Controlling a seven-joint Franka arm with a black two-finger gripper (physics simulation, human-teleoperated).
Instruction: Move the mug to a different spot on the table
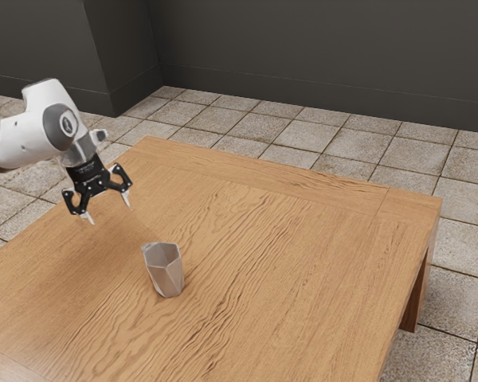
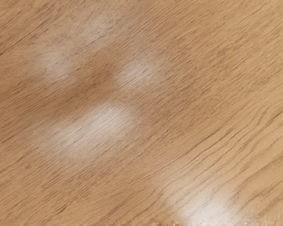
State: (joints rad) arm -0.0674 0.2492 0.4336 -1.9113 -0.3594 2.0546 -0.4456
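Empty pincer [image 1: 107, 209] spread wide above table [image 1: 303, 239], grey mug [image 1: 163, 269] upright nearby, arm [image 1: 24, 131] cut off at exterior view's left

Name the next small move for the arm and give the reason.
Probably shift the gripper toward the exterior view's right and nearer the camera, over the mug: it hangs open above the table, and the mug stands upright, untouched, apart from it.

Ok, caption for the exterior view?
Open black two-finger gripper hovers above the wooden table, apart from the upright faceted grey mug.
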